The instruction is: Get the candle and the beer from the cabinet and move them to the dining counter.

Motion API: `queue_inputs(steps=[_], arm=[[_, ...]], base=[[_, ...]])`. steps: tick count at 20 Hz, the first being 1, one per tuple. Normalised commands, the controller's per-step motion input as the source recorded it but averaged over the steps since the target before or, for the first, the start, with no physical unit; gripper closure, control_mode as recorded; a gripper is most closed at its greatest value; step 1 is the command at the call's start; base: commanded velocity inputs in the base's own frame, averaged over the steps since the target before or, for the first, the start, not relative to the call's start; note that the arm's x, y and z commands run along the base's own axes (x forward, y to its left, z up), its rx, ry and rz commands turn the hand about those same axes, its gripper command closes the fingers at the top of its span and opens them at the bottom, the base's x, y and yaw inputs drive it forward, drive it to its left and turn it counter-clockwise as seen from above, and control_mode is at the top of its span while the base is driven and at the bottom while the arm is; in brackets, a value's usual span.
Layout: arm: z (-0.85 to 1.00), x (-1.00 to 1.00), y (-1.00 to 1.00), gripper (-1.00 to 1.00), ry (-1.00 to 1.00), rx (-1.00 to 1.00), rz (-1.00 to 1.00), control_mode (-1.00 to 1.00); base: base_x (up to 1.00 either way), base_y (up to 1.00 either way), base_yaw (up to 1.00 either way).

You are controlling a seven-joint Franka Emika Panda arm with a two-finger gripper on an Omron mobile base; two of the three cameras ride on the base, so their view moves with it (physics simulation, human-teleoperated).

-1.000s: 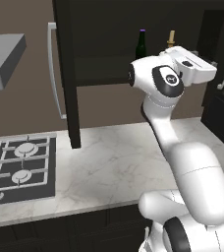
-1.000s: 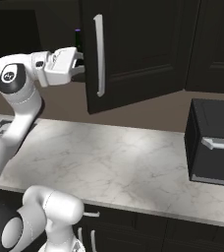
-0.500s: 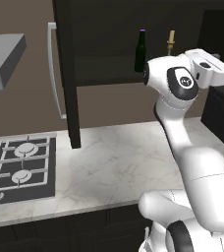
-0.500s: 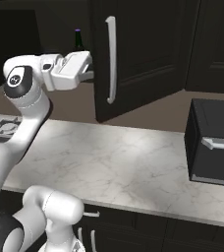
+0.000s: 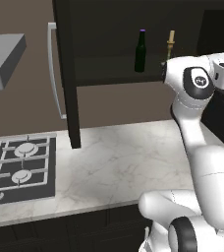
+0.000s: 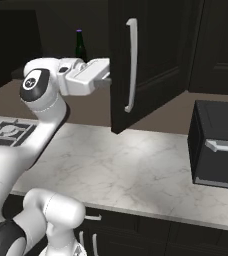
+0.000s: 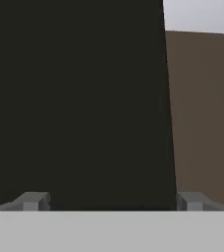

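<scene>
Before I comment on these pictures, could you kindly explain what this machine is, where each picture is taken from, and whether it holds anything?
It is a white robot arm on a driving base in a rendered kitchen. Two cameras ride behind it, left and right; the third sits on its hand. The gripper is open and holds nothing, close to the cabinet door. Inside stand the beer and the candle. Below lies a marble counter with a gas hob and a dark appliance.

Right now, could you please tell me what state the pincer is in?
Pincer: open, holding nothing, fingertips spread wide in front of the dark cabinet door.
</scene>
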Motion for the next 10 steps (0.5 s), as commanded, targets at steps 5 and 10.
queue_inputs(steps=[5,10], arm=[[0.0,-0.03,-0.62,-1.0,0.07,0.0,-0.19,-1.0],[0.0,0.0,-0.62,-1.0,0.08,0.0,-0.18,-1.0]], base=[[0.0,0.0,0.0],[0.0,0.0,0.0]])
